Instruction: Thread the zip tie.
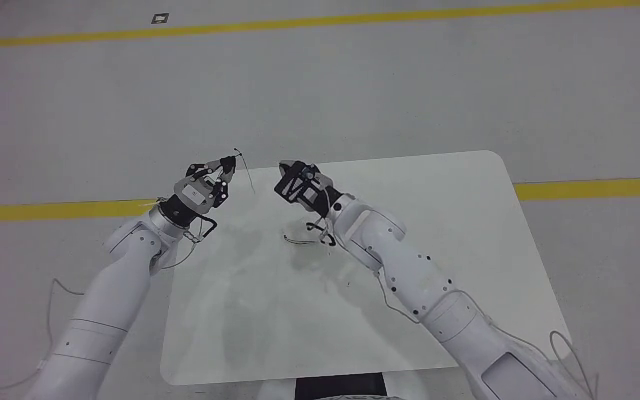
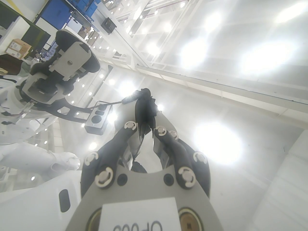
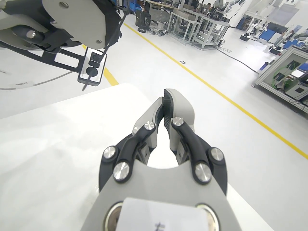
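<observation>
Threading is not yet getting under way, judging by the gap between the arms. The left end effector (image 2: 144, 106) is clenching the thin black plastic zip tie (image 3: 122, 22) partway along its strap. One length is poking up past its fingertips and the other is hanging free below them, probably so that an end is staying reachable for the other arm. Just beside it and apart from the strap, the right end effector (image 3: 164, 104) is sitting clenched on nothing, with its ribbed pads (image 3: 167, 108) pressing together. It would be needing to open before taking an end. Beneath it, the white rounded counter (image 1: 450, 240) is lying.
</observation>
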You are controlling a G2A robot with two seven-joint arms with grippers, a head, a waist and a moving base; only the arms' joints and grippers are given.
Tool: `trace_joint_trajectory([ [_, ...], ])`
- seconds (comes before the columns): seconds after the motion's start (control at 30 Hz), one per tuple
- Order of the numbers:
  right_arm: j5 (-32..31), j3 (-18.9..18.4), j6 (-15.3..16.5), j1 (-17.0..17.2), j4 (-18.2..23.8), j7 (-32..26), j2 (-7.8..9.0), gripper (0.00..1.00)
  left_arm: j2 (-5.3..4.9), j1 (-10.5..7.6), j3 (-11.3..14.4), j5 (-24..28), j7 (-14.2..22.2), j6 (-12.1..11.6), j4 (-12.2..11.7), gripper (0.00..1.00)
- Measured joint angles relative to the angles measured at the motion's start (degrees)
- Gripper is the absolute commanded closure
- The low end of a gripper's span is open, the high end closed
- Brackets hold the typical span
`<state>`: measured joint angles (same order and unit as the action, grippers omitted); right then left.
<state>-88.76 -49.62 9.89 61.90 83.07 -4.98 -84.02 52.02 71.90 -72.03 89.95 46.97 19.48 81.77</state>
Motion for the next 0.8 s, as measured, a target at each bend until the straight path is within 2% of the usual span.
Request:
trace_joint_trajectory([
  [0.03,0.07,-0.05,0.20,0.13,0.19,-0.05,0.01,0.71,0.00,0.00,0.00,0.00,0.00,0.00,0.00,1.00],
  [0.07,0.31,-0.13,0.72,0.32,0.46,-0.11,0.03,0.46,0.00,0.00,0.00,0.00,0.00,0.00,0.00,1.00],
  [0.1,0.44,-0.18,1.29,0.47,0.67,-0.19,0.06,0.09,0.00,0.00,0.00,0.00,0.00,0.00,0.00,1.00],
  [0.13,0.47,-0.16,2.18,0.62,0.87,-0.28,0.12,0.02,0.00,0.00,0.00,0.00,0.00,0.00,0.00,1.00],
  [0.17,0.38,-0.13,3.50,0.88,1.12,-0.41,0.23,0.00,0.00,0.00,0.00,0.00,0.00,0.00,0.00,1.00],
  [0.27,0.54,-0.05,6.53,1.64,1.69,-0.84,0.47,0.00,0.00,0.00,0.00,0.00,0.00,0.00,0.00,1.00],
  [0.37,1.05,0.18,8.54,2.01,2.25,-1.23,0.55,0.16,0.00,0.00,0.00,0.00,0.00,0.00,0.00,1.00],
  [0.43,1.31,0.37,9.12,2.04,2.43,-1.40,0.53,0.21,0.00,0.00,0.00,0.00,0.00,0.00,0.00,1.00],
  [0.53,2.00,0.72,9.26,1.80,2.48,-1.42,0.36,0.32,0.00,0.00,0.00,0.00,0.00,0.00,0.00,1.00],
  [0.57,2.26,0.83,9.13,1.67,2.45,-1.31,0.28,0.41,0.00,0.00,0.00,0.00,0.00,0.00,0.00,1.00],
  [0.63,2.80,1.11,8.46,1.27,2.27,-0.95,0.06,0.47,0.00,0.00,0.00,0.00,0.00,0.00,0.00,1.00],
  [0.8,5.03,1.96,7.10,0.17,1.46,0.03,-0.63,0.52,0.00,0.00,0.00,0.00,0.00,0.00,0.00,1.00],
])
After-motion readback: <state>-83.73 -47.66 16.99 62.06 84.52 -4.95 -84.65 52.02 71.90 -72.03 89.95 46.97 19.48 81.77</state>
